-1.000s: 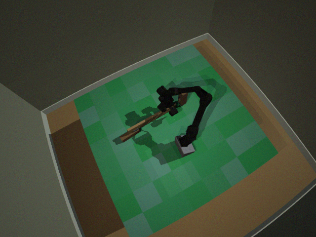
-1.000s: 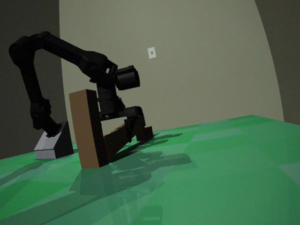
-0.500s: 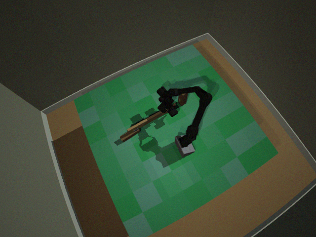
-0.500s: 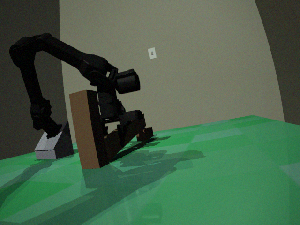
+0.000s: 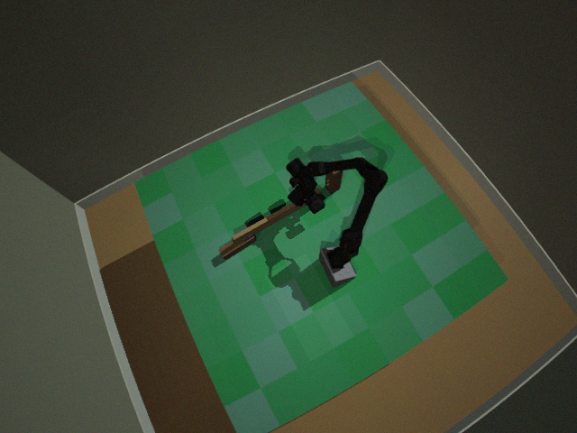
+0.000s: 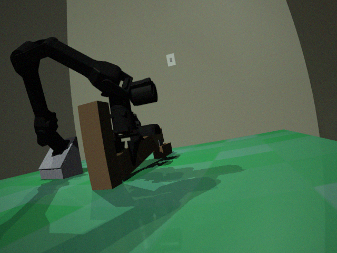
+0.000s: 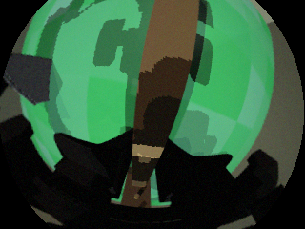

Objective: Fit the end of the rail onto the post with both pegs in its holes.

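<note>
Across the table point(image 5: 116, 224) point(image 6: 245, 196) point(image 7: 110, 105), we had the bed rail point(image 5: 279, 214) point(image 6: 122, 166) point(image 7: 169, 38) sloping down from the footboard block point(image 5: 225, 252) point(image 6: 166, 148), toward the top view's left corner, to the wooden post point(image 5: 333, 180) point(image 6: 93, 147) point(image 7: 130, 191), toward its upper corner. The gripper point(image 5: 306, 201) point(image 6: 126, 151) point(image 7: 147, 130) pinched the rail near its low end. We judged that we needed to lift gently, level the rail, align both holes with the pegs point(image 7: 138, 195), then push straight, keeping the far end bracketed.

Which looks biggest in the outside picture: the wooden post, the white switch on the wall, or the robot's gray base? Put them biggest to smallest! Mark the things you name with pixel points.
1. Wooden post point(image 5: 334, 180) point(image 6: 95, 145)
2. Gray base point(image 5: 343, 273) point(image 6: 51, 163)
3. White wall switch point(image 6: 170, 59)
</note>
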Robot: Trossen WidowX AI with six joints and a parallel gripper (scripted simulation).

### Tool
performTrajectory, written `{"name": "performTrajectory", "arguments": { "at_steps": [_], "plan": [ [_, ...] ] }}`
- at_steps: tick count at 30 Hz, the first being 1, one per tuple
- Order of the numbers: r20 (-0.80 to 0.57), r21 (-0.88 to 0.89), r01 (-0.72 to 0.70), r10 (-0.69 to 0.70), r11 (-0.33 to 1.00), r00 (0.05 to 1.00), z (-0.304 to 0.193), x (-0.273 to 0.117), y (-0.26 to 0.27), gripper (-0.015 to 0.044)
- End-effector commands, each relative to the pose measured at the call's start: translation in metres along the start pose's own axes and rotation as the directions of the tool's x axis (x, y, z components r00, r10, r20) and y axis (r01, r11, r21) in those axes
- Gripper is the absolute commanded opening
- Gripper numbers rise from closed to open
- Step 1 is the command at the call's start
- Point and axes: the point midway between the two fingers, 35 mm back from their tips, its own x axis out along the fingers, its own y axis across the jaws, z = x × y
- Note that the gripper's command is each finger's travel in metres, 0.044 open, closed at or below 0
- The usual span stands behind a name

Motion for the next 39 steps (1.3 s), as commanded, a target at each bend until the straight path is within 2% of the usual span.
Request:
{"name": "performTrajectory", "arguments": {
  "at_steps": [1, 39],
  "plan": [
    [-0.004, -0.002, 0.0, 0.0, 1.0, 1.0, 0.0, 0.0, 0.0, 0.0],
    [-0.003, -0.001, 0.0, 0.0, 1.0, 1.0, 0.0, -0.016, -0.001, 0.0]
  ]
}}
